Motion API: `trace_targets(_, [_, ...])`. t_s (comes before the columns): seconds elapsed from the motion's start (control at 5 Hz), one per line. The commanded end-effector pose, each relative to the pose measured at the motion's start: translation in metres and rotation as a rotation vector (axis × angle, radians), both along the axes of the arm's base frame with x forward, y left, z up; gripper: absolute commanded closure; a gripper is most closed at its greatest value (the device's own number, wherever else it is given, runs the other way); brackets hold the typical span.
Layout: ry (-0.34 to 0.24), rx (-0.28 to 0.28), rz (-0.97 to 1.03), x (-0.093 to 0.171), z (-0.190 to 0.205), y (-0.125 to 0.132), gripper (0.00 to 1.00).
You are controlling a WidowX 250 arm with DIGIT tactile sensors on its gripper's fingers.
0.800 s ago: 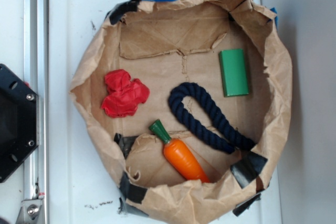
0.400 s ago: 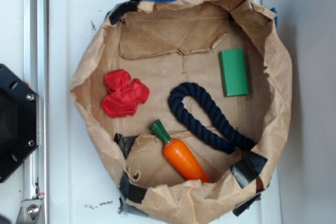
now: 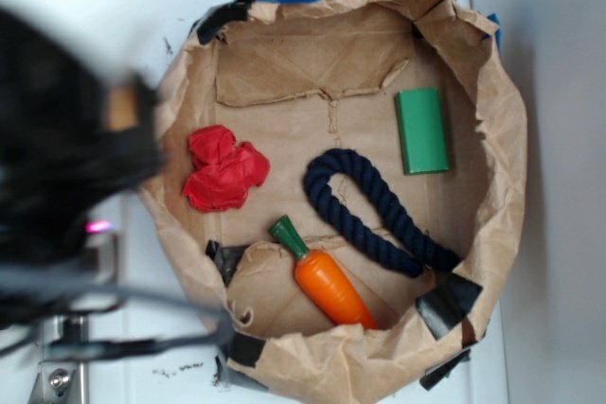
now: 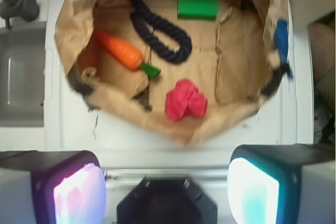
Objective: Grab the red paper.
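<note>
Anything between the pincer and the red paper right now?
Only the paper bag's near wall. The red paper lies just inside it, uncovered, with the carrot and rope off to one side. The pincer is open.

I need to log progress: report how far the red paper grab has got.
Early stage. Done: the pincer is wide open and looks down on the paper bag. In hand: nothing; the red paper lies untouched on the bag floor, beside the carrot and rope. Left: descend, close on it, lift.
</note>
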State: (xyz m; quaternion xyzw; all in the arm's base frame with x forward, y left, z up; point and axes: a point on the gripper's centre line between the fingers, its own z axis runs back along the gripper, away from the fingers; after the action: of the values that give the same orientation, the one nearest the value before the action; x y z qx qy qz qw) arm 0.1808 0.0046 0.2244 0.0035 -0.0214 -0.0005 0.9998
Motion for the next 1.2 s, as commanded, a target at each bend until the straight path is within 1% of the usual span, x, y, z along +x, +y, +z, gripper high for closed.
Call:
trace_targets(0.0, [-0.065, 0.012, -0.003, 0.037, -0.024, 0.017, 0.0])
trace_targets(0.2, [-0.066, -0.022, 0.008, 0.042, -0.053, 0.013, 0.0])
trace_targets(0.4, [-0.029, -0.073, -0.004, 0.048, -0.081, 0.023, 0.0])
trace_targets(0.6, [-0.013, -0.097, 0.003, 0.055, -0.096, 0.034, 0.0])
trace_targets(0.8, [0.004, -0.119, 0.024, 0.056, -0.107, 0.037, 0.0])
trace_targets(1.0, [0.043, -0.133, 0.013, 0.061, -0.122, 0.032, 0.0])
